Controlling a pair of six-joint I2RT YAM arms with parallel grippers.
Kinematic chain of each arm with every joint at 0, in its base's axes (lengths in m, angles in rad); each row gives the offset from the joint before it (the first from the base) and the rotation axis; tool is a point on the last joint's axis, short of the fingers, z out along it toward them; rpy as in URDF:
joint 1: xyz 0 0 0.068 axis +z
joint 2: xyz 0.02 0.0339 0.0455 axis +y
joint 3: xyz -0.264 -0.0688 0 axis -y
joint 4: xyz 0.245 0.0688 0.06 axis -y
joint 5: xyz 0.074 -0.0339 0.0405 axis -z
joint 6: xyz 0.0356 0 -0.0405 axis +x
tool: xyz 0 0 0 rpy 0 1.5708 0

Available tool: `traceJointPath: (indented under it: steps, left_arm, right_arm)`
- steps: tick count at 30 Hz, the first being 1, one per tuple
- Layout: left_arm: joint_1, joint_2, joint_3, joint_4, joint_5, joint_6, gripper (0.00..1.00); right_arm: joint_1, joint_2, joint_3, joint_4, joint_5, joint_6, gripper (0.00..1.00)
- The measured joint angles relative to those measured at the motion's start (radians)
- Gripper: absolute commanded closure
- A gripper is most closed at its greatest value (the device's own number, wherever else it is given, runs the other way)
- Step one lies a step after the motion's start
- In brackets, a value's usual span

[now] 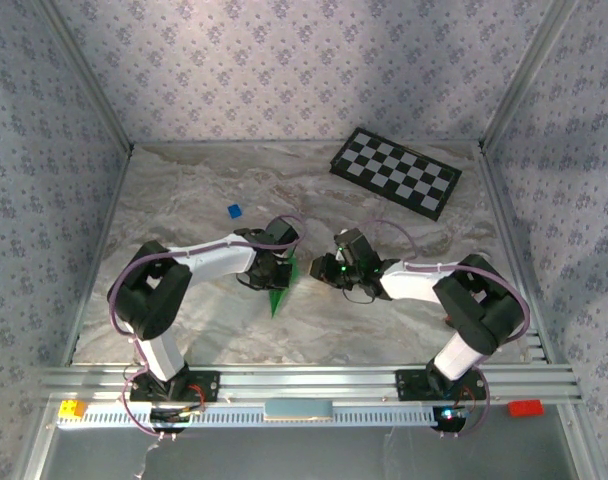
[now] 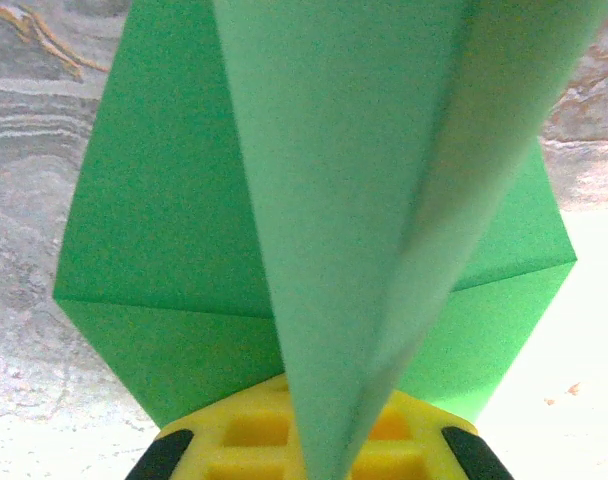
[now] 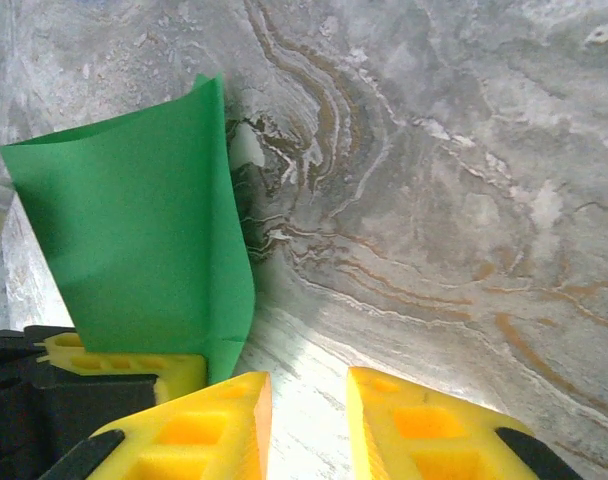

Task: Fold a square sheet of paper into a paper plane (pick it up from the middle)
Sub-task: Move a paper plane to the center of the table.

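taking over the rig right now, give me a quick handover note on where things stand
Left gripper: shut on the green paper, holding it upright between the two arms.
Right gripper: fingers apart, nothing between them, just right of the paper and above the table.
Paper: creased, with folded flaps and a raised ridge running to a point at the left fingers. Whether its lower edge touches the table is unclear.
Done: sheet picked up, several folds in.
Left: it does not yet read as a finished dart, so probably the last folds and setting it down.
The checkerboard and blue block sit farther back.
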Motion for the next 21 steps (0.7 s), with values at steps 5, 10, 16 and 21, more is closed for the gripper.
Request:
traceJointPath:
  steps: [5,10,16,21]
  left_arm:
    - [-0.005,0.004,0.004,-0.003,-0.011,-0.01,0.91]
    - [-0.006,0.024,0.013,-0.002,-0.015,-0.019,0.88]
    - [-0.01,0.027,0.014,0.001,-0.022,-0.03,0.86]
    - [-0.015,0.029,0.014,0.006,-0.037,-0.042,0.77]
  right_arm:
    - [0.0,-0.002,-0.006,-0.005,0.001,-0.001,0.72]
    - [0.0,-0.014,-0.01,-0.008,0.009,-0.001,0.72]
    - [-0.004,-0.045,-0.018,-0.026,0.017,-0.004,0.72]
    - [-0.017,-0.072,-0.026,-0.041,0.024,-0.01,0.71]
